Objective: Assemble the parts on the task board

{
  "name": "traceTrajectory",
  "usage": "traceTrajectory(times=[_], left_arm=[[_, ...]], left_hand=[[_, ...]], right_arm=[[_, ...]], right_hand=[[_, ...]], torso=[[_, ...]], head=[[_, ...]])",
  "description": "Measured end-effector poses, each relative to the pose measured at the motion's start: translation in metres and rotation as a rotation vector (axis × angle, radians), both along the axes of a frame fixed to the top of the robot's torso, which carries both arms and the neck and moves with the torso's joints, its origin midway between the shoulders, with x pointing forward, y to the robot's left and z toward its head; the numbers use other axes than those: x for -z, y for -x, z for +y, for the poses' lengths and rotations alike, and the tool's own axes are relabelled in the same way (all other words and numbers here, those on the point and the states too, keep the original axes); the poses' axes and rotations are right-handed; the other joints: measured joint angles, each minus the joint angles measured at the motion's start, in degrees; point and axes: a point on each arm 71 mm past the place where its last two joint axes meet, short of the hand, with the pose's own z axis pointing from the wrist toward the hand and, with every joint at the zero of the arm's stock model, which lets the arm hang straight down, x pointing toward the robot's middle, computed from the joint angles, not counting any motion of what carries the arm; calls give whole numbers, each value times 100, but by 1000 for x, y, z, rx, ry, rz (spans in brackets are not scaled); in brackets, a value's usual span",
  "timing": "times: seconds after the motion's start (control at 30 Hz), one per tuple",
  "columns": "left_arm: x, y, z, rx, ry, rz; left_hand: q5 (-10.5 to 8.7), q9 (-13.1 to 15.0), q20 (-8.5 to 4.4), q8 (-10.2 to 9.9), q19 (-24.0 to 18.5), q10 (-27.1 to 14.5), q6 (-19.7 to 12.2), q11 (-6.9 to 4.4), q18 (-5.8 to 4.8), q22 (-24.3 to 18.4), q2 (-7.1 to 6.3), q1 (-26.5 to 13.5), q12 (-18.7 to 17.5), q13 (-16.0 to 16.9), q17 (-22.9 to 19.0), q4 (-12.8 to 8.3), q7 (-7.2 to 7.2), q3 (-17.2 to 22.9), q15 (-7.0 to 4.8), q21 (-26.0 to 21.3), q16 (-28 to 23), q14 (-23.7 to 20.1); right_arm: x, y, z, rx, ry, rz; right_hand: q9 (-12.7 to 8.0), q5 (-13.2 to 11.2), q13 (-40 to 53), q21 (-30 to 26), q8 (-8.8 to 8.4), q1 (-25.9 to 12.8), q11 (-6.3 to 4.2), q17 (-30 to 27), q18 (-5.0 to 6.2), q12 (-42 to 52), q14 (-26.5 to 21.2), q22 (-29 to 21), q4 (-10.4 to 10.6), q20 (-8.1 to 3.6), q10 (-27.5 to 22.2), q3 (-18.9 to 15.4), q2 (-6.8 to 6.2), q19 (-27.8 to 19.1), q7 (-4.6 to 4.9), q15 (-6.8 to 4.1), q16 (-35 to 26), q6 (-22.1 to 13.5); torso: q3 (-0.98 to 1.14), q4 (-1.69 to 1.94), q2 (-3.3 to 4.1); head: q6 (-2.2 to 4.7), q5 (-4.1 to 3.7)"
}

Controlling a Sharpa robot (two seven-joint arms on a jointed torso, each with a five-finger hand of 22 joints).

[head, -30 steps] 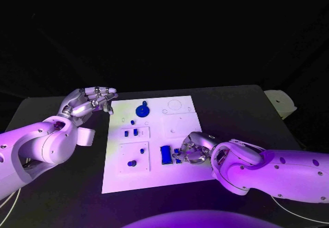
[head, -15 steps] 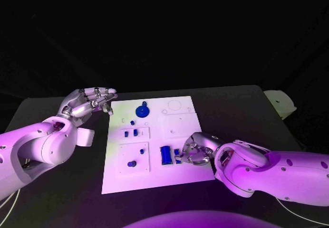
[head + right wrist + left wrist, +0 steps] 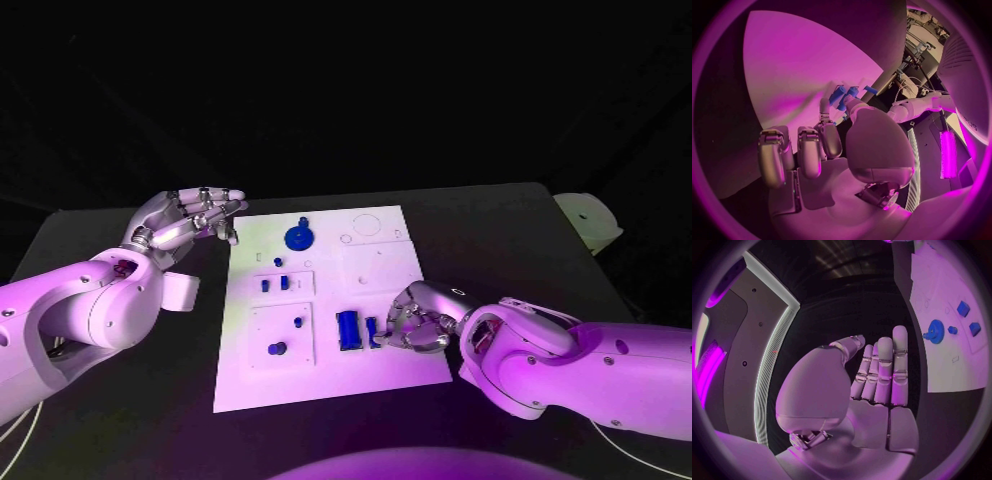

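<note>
your right hand [image 3: 415, 320] hovers well above the near right part of the white task board [image 3: 378, 275], fingers curled above a small blue part [image 3: 372, 331]. in the right wrist view its fingertips [image 3: 827, 106] are apart and the blue piece [image 3: 841, 96] lies beyond them, so it does not look pinched. just beside it lies a longer blue rectangular block [image 3: 348, 328], flat on the board, its long axis running from the near edge toward the far edge. the small part below the fingers stands close to that block's right side; its own direction is too hidden by the fingers to read.

your left hand [image 3: 188, 219] hovers off the board's far left corner, above the black table [image 3: 490, 225]. it holds nothing: in the left wrist view the fingers [image 3: 886, 367] stand straight and side by side, palm bare.

on the far half of the board you have a blue gear [image 3: 299, 236], lying flat with a small stub pointing away from you. nearer, two short blue pegs [image 3: 274, 283] sit side by side in a raised square, and a small blue knob [image 3: 277, 347] rests in the near left square with a tiny blue dot [image 3: 299, 321] above it.
</note>
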Motion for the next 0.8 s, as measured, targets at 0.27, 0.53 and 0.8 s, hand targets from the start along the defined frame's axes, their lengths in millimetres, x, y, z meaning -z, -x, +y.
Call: traceTrajectory(times=[0.27, 0.53, 0.8], left_arm=[[0, 0, 0, 0, 0, 0], [0, 0, 1, -1, 0, 0], [0, 0, 0, -1, 0, 0]], left_hand=[[0, 0, 0, 0, 0, 0, 0, 0, 0, 0, 0, 0, 0, 0, 0, 0, 0, 0, 0, 0, 0, 0], [0, -5, 0, 33, 0, 0, 0, 0, 0, -8, 0, 0, 32, 0, -8, 0, 0, 0, 0, 0, 0, 0], [0, -4, 0, 33, 0, 0, 0, 0, 0, -7, 0, 0, 32, 0, -8, 0, 0, 0, 0, 0, 0, 0]], right_arm=[[7, -3, 3, -16, 19, -1], [12, -5, 8, -34, 39, -9], [12, -5, 10, -45, 55, -29]], right_hand=[[0, -25, 1, 0, 0, 28, 0, -1, 0, 24, 0, 0, -14, 0, 0, -14, 33, 0, 0, 0, 0, 0], [6, -57, 5, 0, 26, 146, 0, -1, 0, 56, 0, 4, -38, 0, 0, -70, 35, 0, -12, 0, 0, 12], [-39, -57, 4, 0, 21, 195, 0, -1, 0, 58, 0, 3, -6, 0, 0, -133, 47, 0, -24, 0, 0, 25]], torso=[[-7, 13, 12], [-7, 10, 15], [-10, 4, 8]], head=[[-1, -5], [-34, 21], [-50, 27]])
